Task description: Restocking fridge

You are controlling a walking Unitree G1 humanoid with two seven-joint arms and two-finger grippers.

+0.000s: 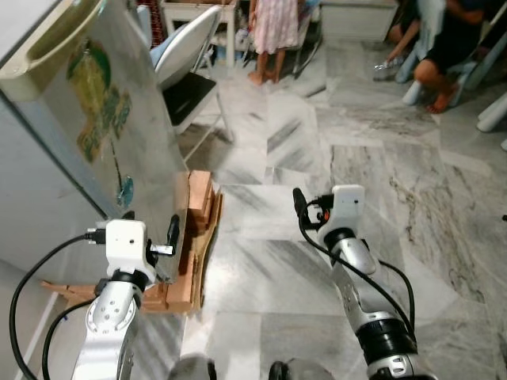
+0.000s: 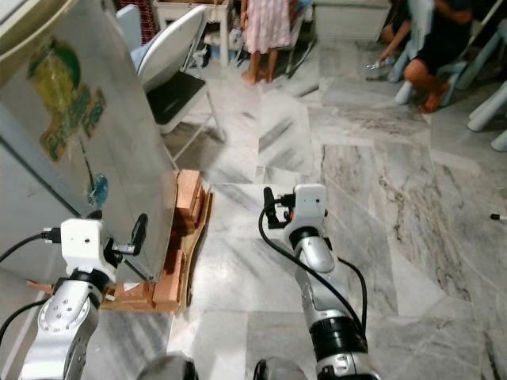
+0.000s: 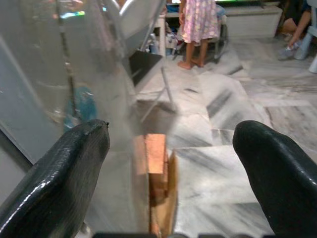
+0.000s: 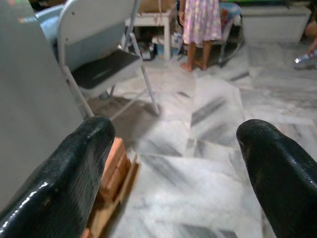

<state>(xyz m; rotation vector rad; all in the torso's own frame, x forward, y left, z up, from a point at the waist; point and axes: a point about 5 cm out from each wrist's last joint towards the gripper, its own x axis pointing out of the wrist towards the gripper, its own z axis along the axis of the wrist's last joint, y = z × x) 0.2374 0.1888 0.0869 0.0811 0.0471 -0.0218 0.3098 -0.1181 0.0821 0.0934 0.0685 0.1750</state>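
The grey fridge (image 1: 119, 127), with green and blue stickers on its door, stands at my left on a wooden base. My left gripper (image 1: 150, 228) is low at the door's bottom corner. It is open, and the door's edge (image 3: 130, 163) runs between its two black fingers (image 3: 64, 173); I cannot tell whether they touch it. My right gripper (image 1: 315, 204) hovers over the marble floor to the right of the fridge, open with nothing between its fingers (image 4: 74, 168).
Bricks and wooden boards (image 1: 198, 226) prop the fridge. A folding chair (image 1: 186, 59) stands just behind it. A person in a pink dress (image 1: 273, 28) stands at the back and another person (image 1: 444, 51) crouches at the back right. Marble floor (image 1: 380, 174) lies open ahead.
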